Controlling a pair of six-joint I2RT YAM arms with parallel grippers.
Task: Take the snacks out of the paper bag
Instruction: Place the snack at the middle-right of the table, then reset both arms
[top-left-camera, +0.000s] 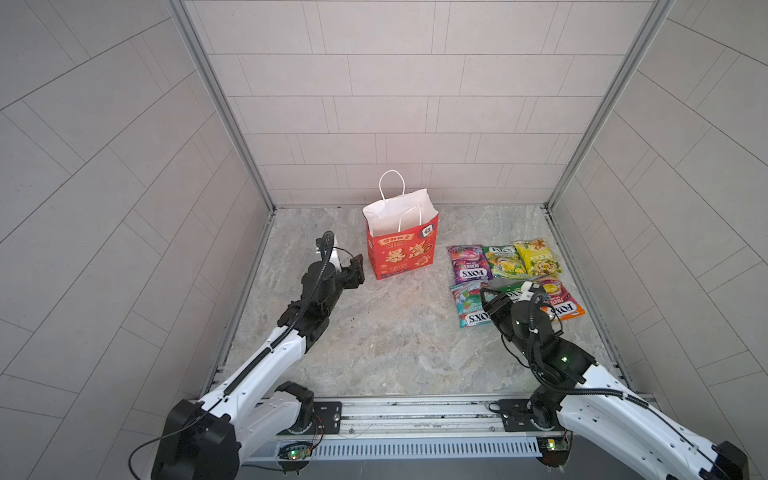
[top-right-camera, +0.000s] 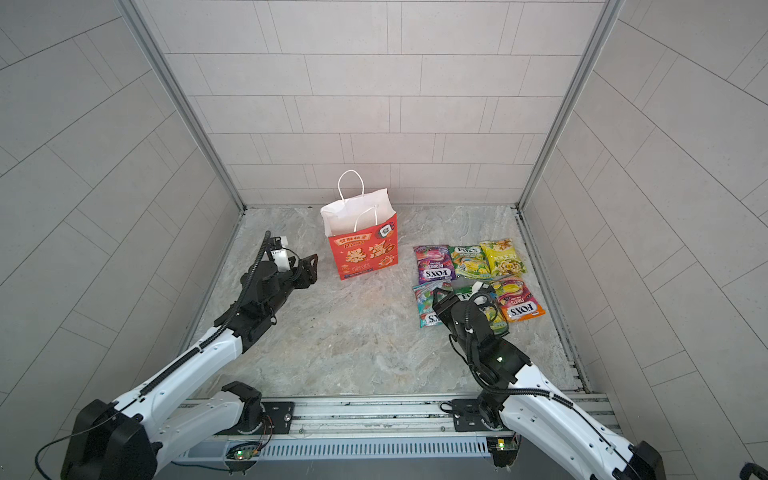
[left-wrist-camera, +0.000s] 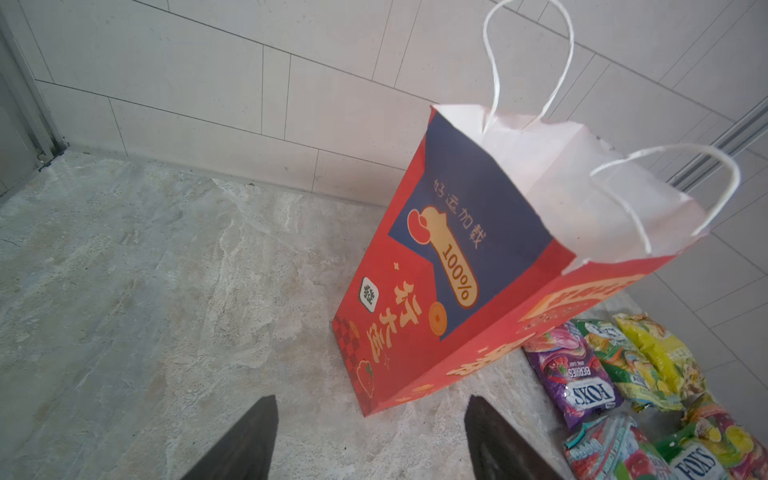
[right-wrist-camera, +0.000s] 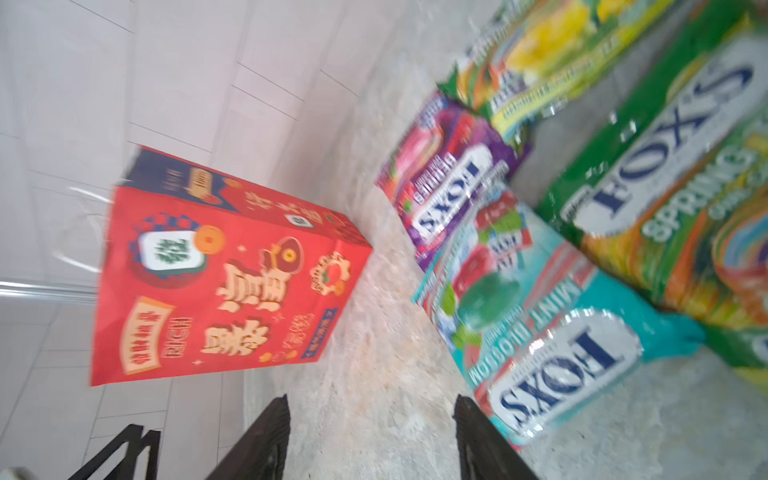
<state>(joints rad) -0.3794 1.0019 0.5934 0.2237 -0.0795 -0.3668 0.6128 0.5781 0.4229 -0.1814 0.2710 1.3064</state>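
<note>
The red paper bag (top-left-camera: 401, 253) (top-right-camera: 365, 257) stands upright at the back middle, mouth open, and only white inside shows. Several snacks lie flat to its right in two rows: purple (top-left-camera: 467, 266), green (top-left-camera: 502, 262) and yellow (top-left-camera: 537, 255) packets behind, teal (top-left-camera: 467, 307), green (top-left-camera: 510, 291) and orange (top-left-camera: 563, 305) packets in front. My left gripper (top-left-camera: 360, 270) (left-wrist-camera: 370, 401) is open just left of the bag (left-wrist-camera: 457, 291), apart from it. My right gripper (top-left-camera: 492, 300) (right-wrist-camera: 370, 401) is open over the front row, beside the teal packet (right-wrist-camera: 540, 345), holding nothing.
Tiled walls with metal corner posts (top-left-camera: 226, 108) close in the stone floor (top-left-camera: 395, 332) on three sides. The arms' base rail (top-left-camera: 415, 411) runs along the front edge. The bag's cord handles (top-left-camera: 391, 185) stick up above its rim.
</note>
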